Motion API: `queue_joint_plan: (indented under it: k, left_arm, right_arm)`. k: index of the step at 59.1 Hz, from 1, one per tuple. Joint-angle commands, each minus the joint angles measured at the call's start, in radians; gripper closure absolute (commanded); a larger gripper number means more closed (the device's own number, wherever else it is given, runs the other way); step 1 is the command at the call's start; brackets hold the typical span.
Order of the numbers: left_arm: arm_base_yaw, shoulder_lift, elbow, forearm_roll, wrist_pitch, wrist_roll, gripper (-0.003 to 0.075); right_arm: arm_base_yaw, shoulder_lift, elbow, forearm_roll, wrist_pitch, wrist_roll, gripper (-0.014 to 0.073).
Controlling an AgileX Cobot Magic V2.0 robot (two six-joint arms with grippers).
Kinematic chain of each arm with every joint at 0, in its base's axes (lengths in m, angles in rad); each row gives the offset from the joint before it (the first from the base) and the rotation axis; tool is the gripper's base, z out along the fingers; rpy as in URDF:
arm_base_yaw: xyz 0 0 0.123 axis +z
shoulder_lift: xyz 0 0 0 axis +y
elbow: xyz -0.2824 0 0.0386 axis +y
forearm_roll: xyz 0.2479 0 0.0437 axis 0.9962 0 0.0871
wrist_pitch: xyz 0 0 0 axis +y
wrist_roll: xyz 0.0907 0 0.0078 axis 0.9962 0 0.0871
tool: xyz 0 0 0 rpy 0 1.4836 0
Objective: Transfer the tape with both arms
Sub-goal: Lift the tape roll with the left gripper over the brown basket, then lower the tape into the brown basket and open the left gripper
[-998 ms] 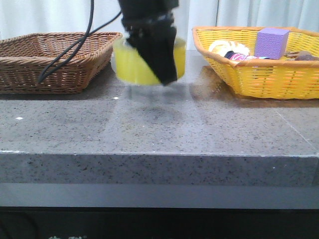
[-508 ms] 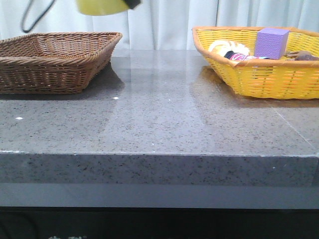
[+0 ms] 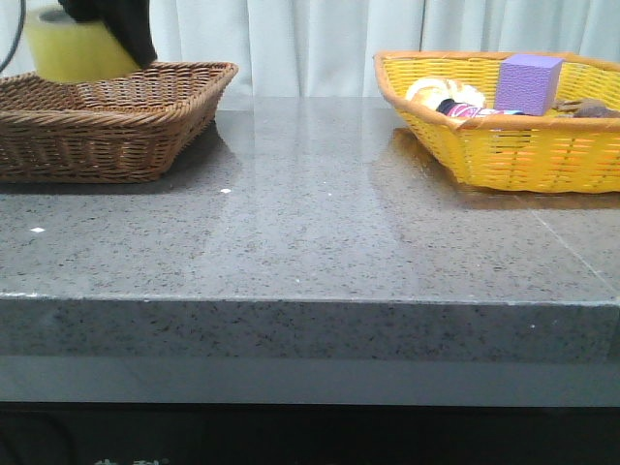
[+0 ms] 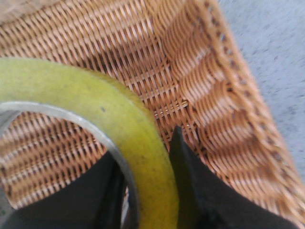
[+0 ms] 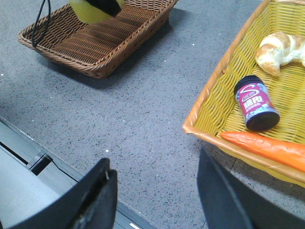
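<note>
Up in the top left corner of the front view the tape (image 3: pixel 73 53) hangs above the brown wicker basket (image 3: pixel 116 116), clear of the weave, with the left gripper (image 3: pixel 121 29) showing only as a dark shape across its right side. From the left wrist camera the left fingers (image 4: pixel 200 191) are closed onto the yellow wall of the roll (image 4: pixel 119 124), one dark finger inside the ring and one outside, and the basket's woven floor and rim (image 4: pixel 214 95) fill the picture behind it. The right gripper (image 5: pixel 155 191) sits along the bottom edge of its own view, its two dark fingers (image 5: pixel 95 195) spread wide with nothing between them, over the grey speckled worktop (image 5: pixel 143 109). At the right of that view the yellow basket (image 5: pixel 224 95) holds a croissant (image 5: pixel 279 50), a small red jar with a dark lid (image 5: pixel 257 102) and a carrot (image 5: pixel 267 148); the front view also shows a purple cube (image 3: pixel 529 82) in it
</note>
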Motion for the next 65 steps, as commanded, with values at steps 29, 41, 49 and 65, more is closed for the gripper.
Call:
queue_joint_plan:
  k: [29, 41, 49, 65]
  left_arm:
    - [0.001, -0.055, -0.03, -0.03, 0.008, -0.009, 0.0275]
    - [0.001, -0.17, 0.0, -0.061, 0.008, -0.009, 0.0282]
    - [0.001, -0.287, 0.053, -0.063, 0.008, -0.038, 0.0282]
    - [0.001, -0.588, 0.31, -0.092, -0.019, -0.058, 0.0282]
  right_arm:
    - [-0.004, 0.002, -0.023, -0.008, -0.078, -0.008, 0.018]
    - [-0.004, 0.002, -0.023, -0.008, -0.078, -0.008, 0.018]
    - [-0.004, 0.002, -0.023, -0.008, -0.078, -0.008, 0.018]
    - [-0.004, 0.002, -0.023, -0.008, -0.078, -0.008, 0.018]
